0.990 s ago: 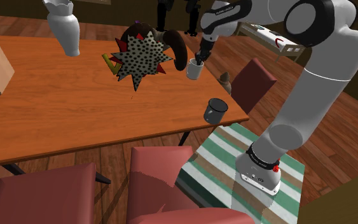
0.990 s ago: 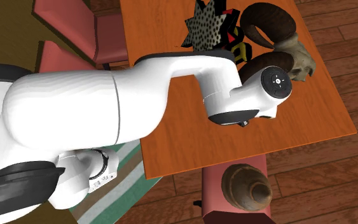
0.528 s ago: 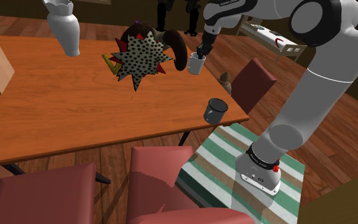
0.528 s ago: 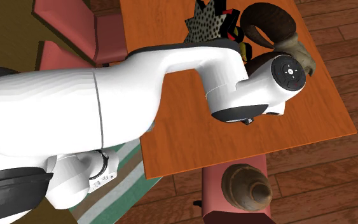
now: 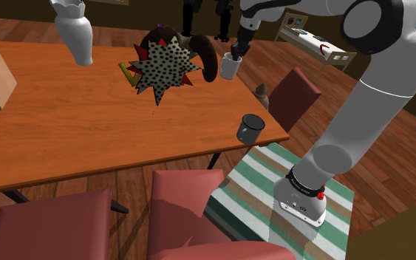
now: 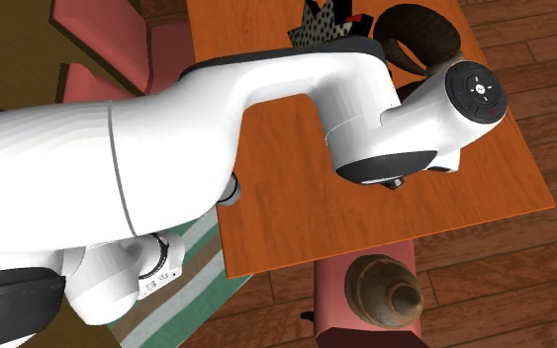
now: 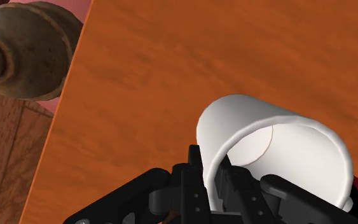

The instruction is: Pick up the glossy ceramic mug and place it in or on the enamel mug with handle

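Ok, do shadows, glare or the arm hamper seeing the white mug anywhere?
Shoulder view: even light, no glare, glossy white mug clear in the black gripper. Second exterior view: the white arm covers much of the orange table. Wrist view: soft shading inside the mug, rim clasped by the fingers.

The white arm (image 5: 369, 96) rises from its base (image 5: 302, 199) on the stand, bends at a dark elbow joint and stretches up and toward the shoulder view's left. Its wrist turns downward, so the black gripper (image 5: 234, 53) points down. In the wrist view the gripper (image 7: 209, 184) pinches the wall of a white mug (image 7: 279, 153), with one finger inside the rim and one outside.
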You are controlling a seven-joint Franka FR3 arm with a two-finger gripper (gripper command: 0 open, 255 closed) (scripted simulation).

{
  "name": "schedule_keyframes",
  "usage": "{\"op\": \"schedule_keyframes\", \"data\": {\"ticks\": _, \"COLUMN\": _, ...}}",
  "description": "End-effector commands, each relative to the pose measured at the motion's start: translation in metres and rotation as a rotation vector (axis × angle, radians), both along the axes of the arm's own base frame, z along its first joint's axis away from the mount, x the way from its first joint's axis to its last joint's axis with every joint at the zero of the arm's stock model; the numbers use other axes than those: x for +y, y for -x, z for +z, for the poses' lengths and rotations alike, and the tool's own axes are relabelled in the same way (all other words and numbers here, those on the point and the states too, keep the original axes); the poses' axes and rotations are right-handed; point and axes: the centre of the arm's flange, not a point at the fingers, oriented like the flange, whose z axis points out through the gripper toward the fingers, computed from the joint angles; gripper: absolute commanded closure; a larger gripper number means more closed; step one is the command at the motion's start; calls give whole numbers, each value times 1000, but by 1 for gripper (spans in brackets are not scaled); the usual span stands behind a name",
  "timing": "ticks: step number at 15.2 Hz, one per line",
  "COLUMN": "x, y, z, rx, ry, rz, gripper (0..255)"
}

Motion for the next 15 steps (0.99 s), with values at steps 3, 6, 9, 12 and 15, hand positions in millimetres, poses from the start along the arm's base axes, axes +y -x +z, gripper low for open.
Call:
{"op": "schedule_keyframes", "data": {"ticks": 3, "x": -1, "y": 0, "z": 21, "rx": 0, "ry": 0, "rz": 0, "gripper": 255}}
{"op": "schedule_keyframes", "data": {"ticks": 6, "x": -1, "y": 0, "z": 37, "rx": 0, "ry": 0, "rz": 0, "gripper": 255}}
{"op": "schedule_keyframes", "data": {"ticks": 9, "x": -1, "y": 0, "z": 50, "rx": 0, "ry": 0, "rz": 0, "gripper": 255}}
{"op": "schedule_keyframes", "data": {"ticks": 12, "x": 25, "y": 31, "z": 53, "rx": 0, "ry": 0, "rz": 0, "gripper": 255}}
{"op": "schedule_keyframes", "data": {"ticks": 15, "x": 50, "y": 61, "z": 56, "rx": 0, "ry": 0, "rz": 0, "gripper": 255}}
